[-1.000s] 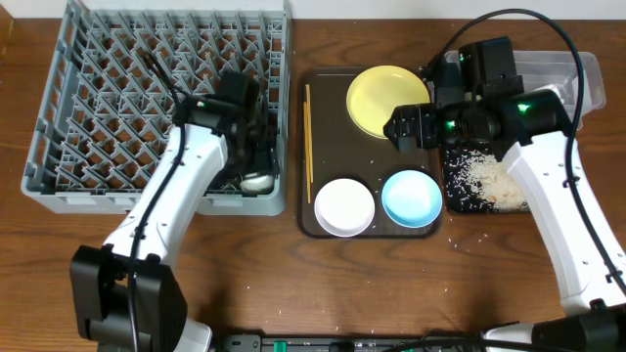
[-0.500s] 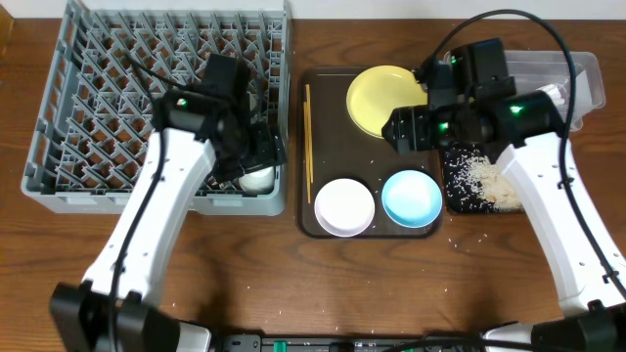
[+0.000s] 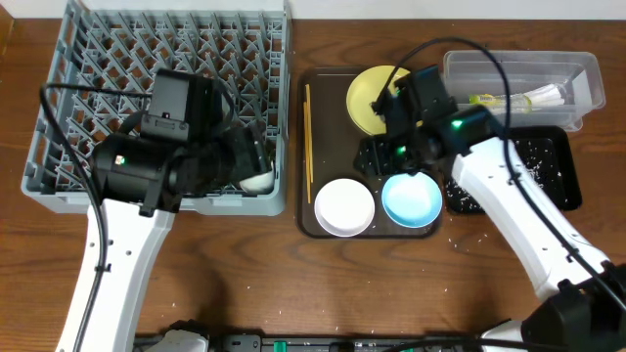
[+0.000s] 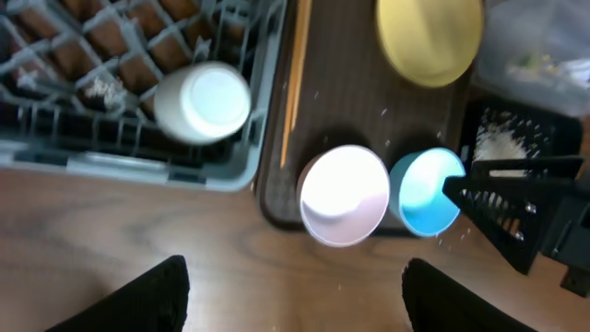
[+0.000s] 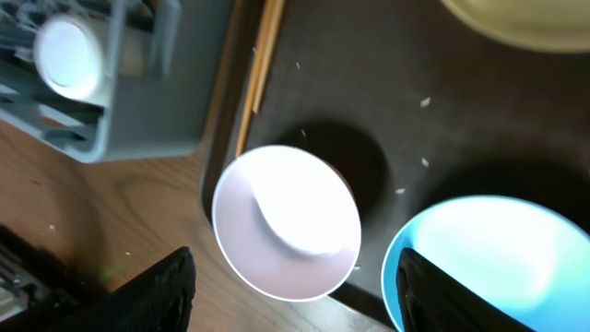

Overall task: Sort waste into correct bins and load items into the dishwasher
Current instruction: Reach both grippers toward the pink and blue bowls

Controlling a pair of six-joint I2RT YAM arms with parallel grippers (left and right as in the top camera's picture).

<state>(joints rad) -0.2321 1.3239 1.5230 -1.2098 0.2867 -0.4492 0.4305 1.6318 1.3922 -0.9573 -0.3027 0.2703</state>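
right gripper [image 5: 295, 266] hangs w/ fingers [image 5: 157, 295] spread wide, nothing in them. In its wrist cam the white bowl [image 5: 288, 221] sits btwn the two tips, lower down and untouched, w/ the pale blue bowl [image 5: 484, 263] just beside it under the other finger. From overhead the gripper is over the brown serving tray [image 3: 333, 147], btwn the yellow plate [image 3: 377, 98] and the pale blue bowl, so can't tell which bowl it's going for. My read: step in hand is picking a bowl for the dish rack [image 3: 108, 78]. To do it well: come down on one rim only, one finger inside the wall and one outside, on the side away from the neighbour bowl, since the two nearly touch. Close slow, lift straight up before swinging across, and keep clear of the chopsticks [image 3: 308, 132] lying along the tray's rack-side edge. The rack is well apart from this gripper, across the tray, so a long reach or a hand-over prob. needed. left gripper [image 4: 295, 277] is partly open and empty too, above the table [image 4: 92, 240] near the rack's corner. The white cup [image 4: 203, 101] is in the rack's near row; can't tell which way up. Waste looks sorted: wrapper [image 3: 509, 98] in the clear tub [image 3: 587, 73], rice scraps [image 4: 498, 143] in the black tray [image 3: 558, 181].
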